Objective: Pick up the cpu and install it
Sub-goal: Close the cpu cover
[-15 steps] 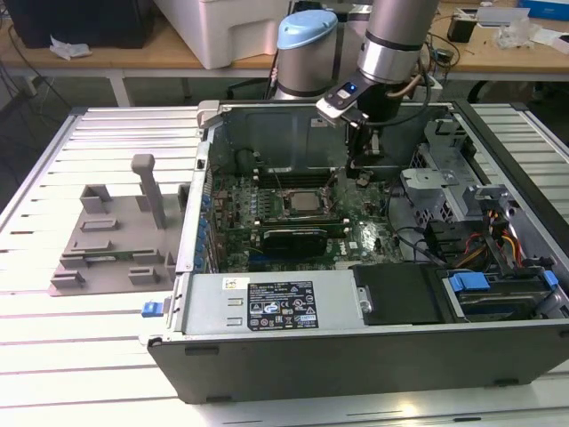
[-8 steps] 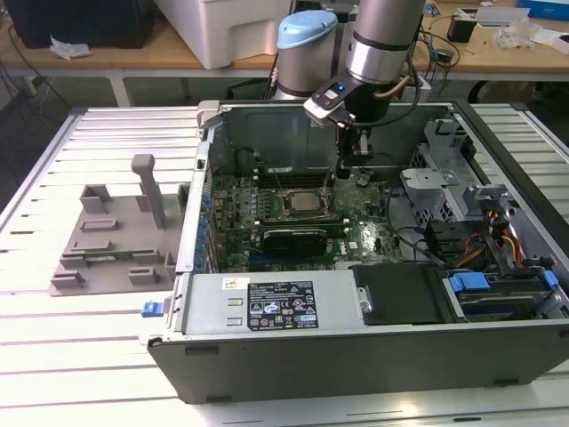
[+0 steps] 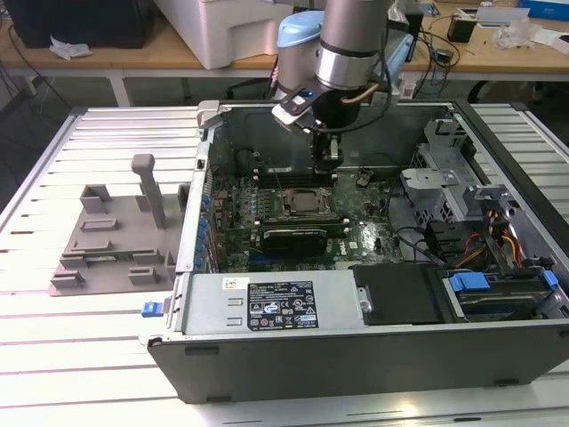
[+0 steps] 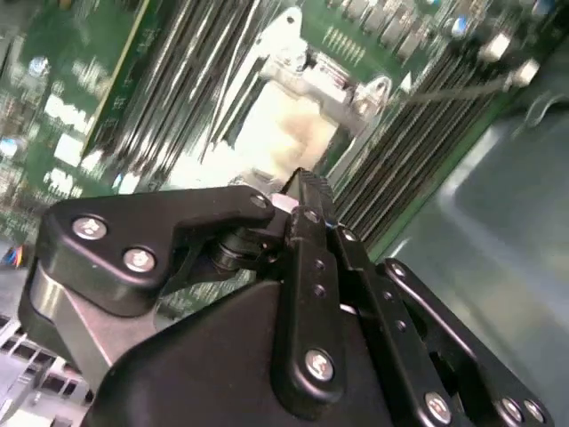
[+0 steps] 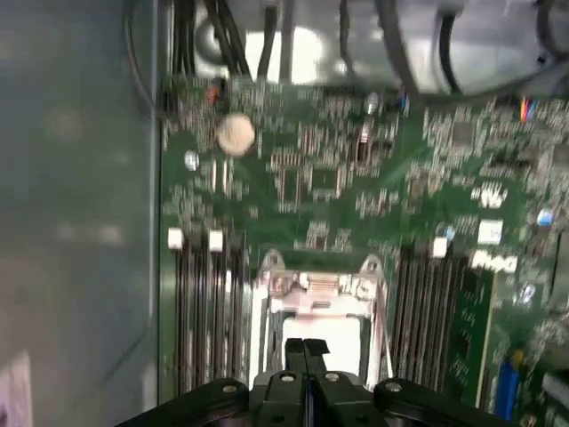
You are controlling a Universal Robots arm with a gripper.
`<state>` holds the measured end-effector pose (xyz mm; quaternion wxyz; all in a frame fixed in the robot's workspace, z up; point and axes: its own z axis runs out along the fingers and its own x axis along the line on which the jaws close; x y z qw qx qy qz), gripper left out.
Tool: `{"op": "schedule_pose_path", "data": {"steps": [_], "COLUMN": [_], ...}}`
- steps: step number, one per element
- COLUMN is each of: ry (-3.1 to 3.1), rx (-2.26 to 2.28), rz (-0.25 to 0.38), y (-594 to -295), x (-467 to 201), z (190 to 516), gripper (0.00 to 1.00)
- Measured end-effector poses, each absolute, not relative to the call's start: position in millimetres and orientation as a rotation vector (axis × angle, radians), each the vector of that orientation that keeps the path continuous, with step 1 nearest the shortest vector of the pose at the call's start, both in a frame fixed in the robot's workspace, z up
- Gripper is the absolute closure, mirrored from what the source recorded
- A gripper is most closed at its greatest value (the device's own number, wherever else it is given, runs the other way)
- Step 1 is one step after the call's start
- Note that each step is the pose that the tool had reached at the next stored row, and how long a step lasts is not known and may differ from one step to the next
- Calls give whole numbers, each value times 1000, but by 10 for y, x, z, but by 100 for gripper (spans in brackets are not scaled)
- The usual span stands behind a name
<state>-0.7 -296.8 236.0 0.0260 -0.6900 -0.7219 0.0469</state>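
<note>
Benches (image 3: 160, 58) of pale wood run along the back of the room, bearing a white box (image 3: 222, 27) and loose cables. Nearer stands a table (image 3: 89, 356) of pale metal slats. On it lies an open grey case (image 3: 356, 356), towards the exterior view's right, with a grey tray (image 3: 107, 249) with upright posts just beside it on that view's left. The arm (image 3: 351, 36) reaches down from the far side into the case. A green board (image 3: 356, 236) covers the case floor, and near its middle is the metal-framed socket (image 3: 283, 213), seen in both wrist views (image 5: 267, 294) (image 4: 329, 84). The gripper (image 3: 325, 167) hangs low over the socket, its two black fingers pressed together with nothing between them, as both wrist views (image 5: 305, 345) (image 4: 307, 182) show. The cpu (image 3: 304, 201) lies flat inside the socket frame, a pale square under the fingertips (image 5: 333, 334) (image 4: 284, 133); whether they touch it I cannot tell
</note>
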Motion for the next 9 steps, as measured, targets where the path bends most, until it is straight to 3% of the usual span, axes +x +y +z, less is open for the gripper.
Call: {"op": "schedule_pose_path", "data": {"steps": [9], "ry": [-2232], "rx": [-2131], "rz": [146], "y": [-3074], "x": [-302], "z": [2148], "gripper": [89]}}
